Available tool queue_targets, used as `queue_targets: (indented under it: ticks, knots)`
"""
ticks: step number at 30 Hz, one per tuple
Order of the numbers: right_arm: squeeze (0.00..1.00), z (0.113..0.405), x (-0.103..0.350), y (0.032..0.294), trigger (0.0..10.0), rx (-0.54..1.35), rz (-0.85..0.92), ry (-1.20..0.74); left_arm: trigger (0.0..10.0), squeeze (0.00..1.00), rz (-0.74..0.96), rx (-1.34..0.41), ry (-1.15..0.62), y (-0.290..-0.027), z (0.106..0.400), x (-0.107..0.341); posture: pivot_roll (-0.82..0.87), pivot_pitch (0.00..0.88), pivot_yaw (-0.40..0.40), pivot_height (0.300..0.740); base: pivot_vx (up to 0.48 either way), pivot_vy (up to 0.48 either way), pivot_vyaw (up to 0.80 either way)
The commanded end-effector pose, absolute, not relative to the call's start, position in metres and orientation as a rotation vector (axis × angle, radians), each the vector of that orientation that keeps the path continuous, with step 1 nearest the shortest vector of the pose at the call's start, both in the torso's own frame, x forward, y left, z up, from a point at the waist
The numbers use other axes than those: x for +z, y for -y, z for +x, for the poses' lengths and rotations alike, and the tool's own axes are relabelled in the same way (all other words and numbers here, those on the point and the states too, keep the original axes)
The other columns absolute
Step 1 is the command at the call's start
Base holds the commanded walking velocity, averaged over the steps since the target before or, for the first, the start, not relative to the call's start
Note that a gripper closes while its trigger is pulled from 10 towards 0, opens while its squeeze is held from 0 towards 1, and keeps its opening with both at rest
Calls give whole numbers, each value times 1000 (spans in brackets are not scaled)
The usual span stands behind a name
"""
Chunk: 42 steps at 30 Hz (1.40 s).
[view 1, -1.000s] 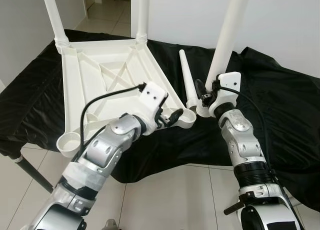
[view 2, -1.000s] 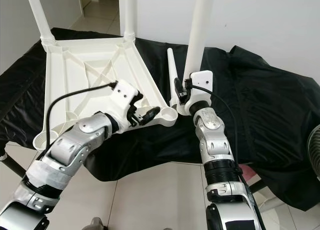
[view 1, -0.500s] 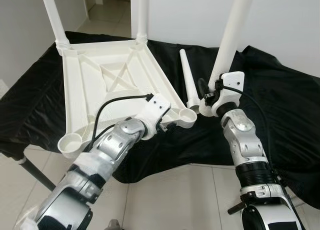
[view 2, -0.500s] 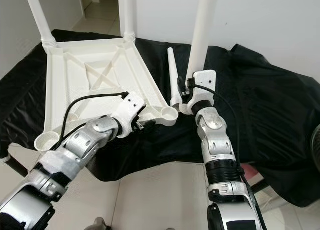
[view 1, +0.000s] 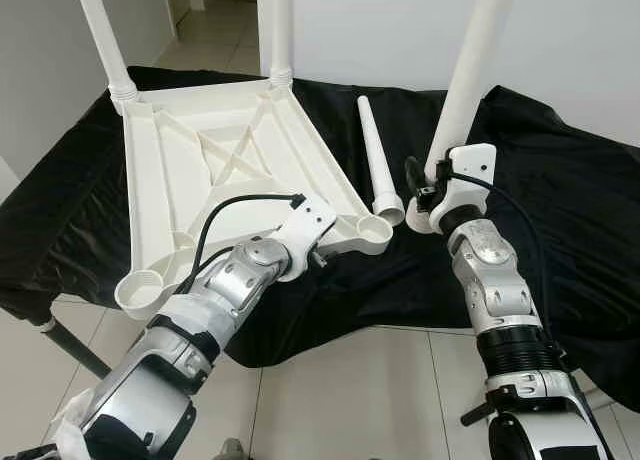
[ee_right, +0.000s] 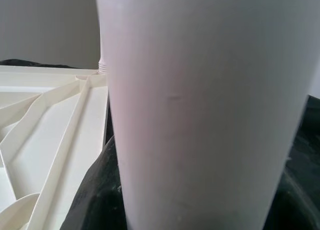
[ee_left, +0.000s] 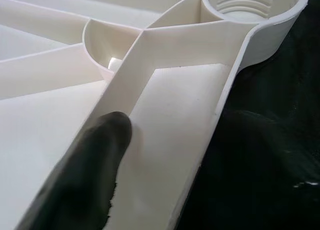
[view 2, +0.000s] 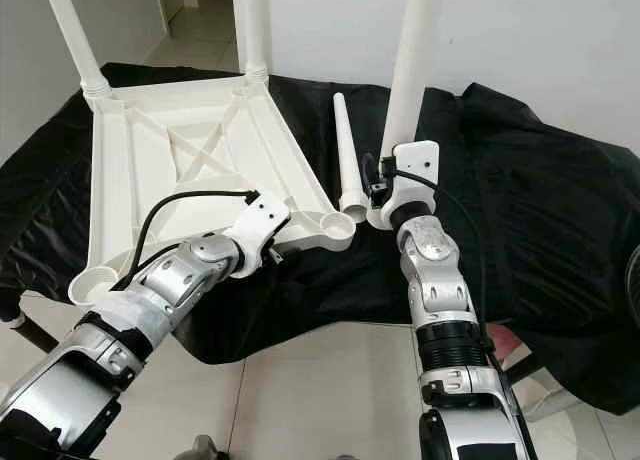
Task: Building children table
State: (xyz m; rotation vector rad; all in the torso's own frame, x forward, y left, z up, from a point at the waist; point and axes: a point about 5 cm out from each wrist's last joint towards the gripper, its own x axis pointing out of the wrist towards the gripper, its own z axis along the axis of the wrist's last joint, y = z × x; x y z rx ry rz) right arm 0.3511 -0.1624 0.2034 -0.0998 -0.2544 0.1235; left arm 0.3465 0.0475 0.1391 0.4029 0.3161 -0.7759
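Observation:
The white tabletop [view 1: 220, 170] lies upside down on a black cloth. Two white legs [view 1: 282, 30] stand screwed into its far corners. The near-right corner socket [view 1: 375, 228] and the near-left socket [view 1: 140, 285] are open. My left gripper [view 1: 320, 257] is shut on the tabletop rim just left of the near-right socket; one black finger [ee_left: 85, 175] lies flat on the inner panel, the other is hidden beneath. My right gripper [view 1: 425, 195] is shut on a third leg [view 1: 465, 90], held nearly upright with its base on the cloth just right of that socket. A loose leg [view 1: 375, 160] lies between them.
The black cloth [view 1: 560, 200] covers a low stand and hangs over its front edge. Tiled floor [view 1: 340, 390] lies below. A white wall rises behind, with a doorway at the back left. A dark stand leg [view 1: 60, 340] shows at the lower left.
My left gripper has come down onto the rim near the near-right socket and closed there. The right gripper has shifted the held leg slightly to the right.

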Motion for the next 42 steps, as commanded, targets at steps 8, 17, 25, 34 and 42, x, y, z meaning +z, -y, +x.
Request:
queue_targets:
  ticks: [8, 17, 25, 34, 42]
  knots:
    - [0, 349, 205, 170, 10000, 94, -110, 258, 0, 0, 421, -1203, -383, -39, 326, 137, -35, 36, 2, 740, 0, 0, 0]
    - [0, 349, 204, 169, 10000, 95, -115, 256, 0, 0, 518, -1311, -349, -42, 314, 139, -30, 36, 6, 740, 0, 0, 0]
    - [0, 350, 203, 167, 10000, 100, -114, 251, 10000, 0, 529, -1284, -337, -47, 317, 143, -21, 33, 6, 740, 0, 0, 0]
    - [0, 351, 200, 160, 10000, 135, -113, 241, 10000, 1000, 504, -1238, -270, -52, 324, 159, -8, 32, 1, 740, 0, 0, 0]
    - [0, 347, 191, 146, 10000, 223, -77, 222, 10000, 0, 333, -1263, -134, -56, 315, 202, 4, 34, -8, 740, 0, 0, 0]
